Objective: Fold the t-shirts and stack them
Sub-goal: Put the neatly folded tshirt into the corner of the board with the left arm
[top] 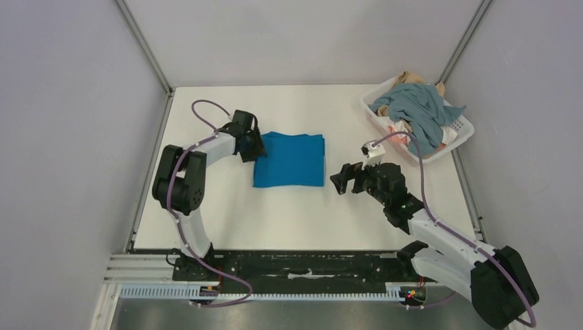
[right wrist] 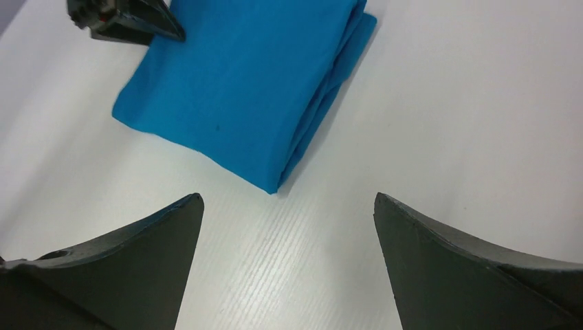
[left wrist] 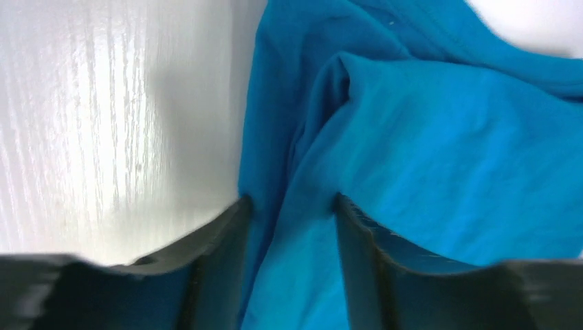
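A bright blue t-shirt (top: 289, 159) lies folded into a rectangle on the white table, left of centre. My left gripper (top: 251, 146) is at its upper left edge. In the left wrist view its jaws stand partly apart astride a raised fold of the blue t-shirt (left wrist: 426, 137), with cloth filling the gap between them at the left gripper (left wrist: 292, 199). My right gripper (top: 342, 180) is open and empty just right of the shirt's lower right corner. It hovers over bare table in the right wrist view (right wrist: 287, 199), with the blue t-shirt (right wrist: 234, 82) ahead of it.
A white slotted basket (top: 462, 132) stands at the back right, heaped with a grey-blue t-shirt (top: 419, 106) and bits of white, pink and tan cloth. Metal frame posts and grey walls close in the table on both sides.
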`<state>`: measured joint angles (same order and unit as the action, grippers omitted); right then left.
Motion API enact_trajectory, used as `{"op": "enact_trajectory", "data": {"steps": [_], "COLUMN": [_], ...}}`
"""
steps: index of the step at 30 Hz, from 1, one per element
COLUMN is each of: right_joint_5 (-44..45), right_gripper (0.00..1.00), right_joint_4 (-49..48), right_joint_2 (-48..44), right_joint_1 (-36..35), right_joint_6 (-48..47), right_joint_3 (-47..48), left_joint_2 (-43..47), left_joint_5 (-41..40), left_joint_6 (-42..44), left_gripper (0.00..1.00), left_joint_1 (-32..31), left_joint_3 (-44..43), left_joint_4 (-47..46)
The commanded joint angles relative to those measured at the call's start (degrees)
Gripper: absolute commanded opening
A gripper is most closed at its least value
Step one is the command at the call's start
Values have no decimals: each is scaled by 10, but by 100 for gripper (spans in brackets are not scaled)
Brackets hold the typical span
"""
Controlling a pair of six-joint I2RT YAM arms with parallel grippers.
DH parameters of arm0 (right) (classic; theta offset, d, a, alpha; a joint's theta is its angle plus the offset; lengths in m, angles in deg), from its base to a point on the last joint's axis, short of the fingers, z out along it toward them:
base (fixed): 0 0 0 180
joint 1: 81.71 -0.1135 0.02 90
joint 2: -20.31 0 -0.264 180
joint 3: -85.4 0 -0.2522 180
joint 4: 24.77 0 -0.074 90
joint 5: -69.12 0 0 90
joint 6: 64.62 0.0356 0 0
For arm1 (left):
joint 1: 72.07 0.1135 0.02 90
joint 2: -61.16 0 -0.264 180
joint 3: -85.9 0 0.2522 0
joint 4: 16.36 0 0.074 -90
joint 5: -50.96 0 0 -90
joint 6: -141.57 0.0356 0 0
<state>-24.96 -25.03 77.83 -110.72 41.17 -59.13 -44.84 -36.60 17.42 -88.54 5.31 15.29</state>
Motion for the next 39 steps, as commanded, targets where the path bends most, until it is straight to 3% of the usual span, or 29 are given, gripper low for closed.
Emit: {"op": "enact_trajectory", "data": {"steps": [1, 4, 7, 8, 10, 12, 15, 18, 22, 28, 39], "right_joint_5": [24, 28, 37, 37, 54, 55, 58, 55, 96, 156, 176], "right_gripper": [98, 98, 98, 98, 98, 98, 98, 98, 98, 98, 98], "right_joint_4": [-5, -6, 0, 1, 4, 7, 14, 31, 33, 18, 19], "right_joint_2": [-62, -83, -92, -92, -91, -91, -91, -97, -114, -117, -91], "right_joint_1": [0, 0, 0, 0, 0, 0, 0, 0, 0, 0, 0], "right_joint_6": [-9, -15, -22, -24, -26, -31, -34, -44, -52, -65, -69], "right_joint_3": [8, 1, 1, 1, 3, 3, 10, 18, 12, 4, 6], "left_joint_2": [-70, -98, -106, -108, -111, -117, -150, -198, -241, -343, -395], "left_joint_5": [2, 21, 25, 22, -5, -80, -156, -160, -159, -190, -153], "left_joint_6": [17, 20, 22, 24, 26, 38, 97, 151, 225, 258, 268], "left_gripper": [46, 29, 4, 2, 2, 2, 2, 2, 2, 2, 2], "left_joint_1": [0, -1, -2, -1, -1, -1, 9, 28, 60, 137, 254], "left_joint_3": [-34, -48, -50, -56, -93, -151, -263, -377, -431, -604, -688], "left_joint_4": [49, 59, 59, 65, 94, 144, 208, 285, 286, 367, 282]}}
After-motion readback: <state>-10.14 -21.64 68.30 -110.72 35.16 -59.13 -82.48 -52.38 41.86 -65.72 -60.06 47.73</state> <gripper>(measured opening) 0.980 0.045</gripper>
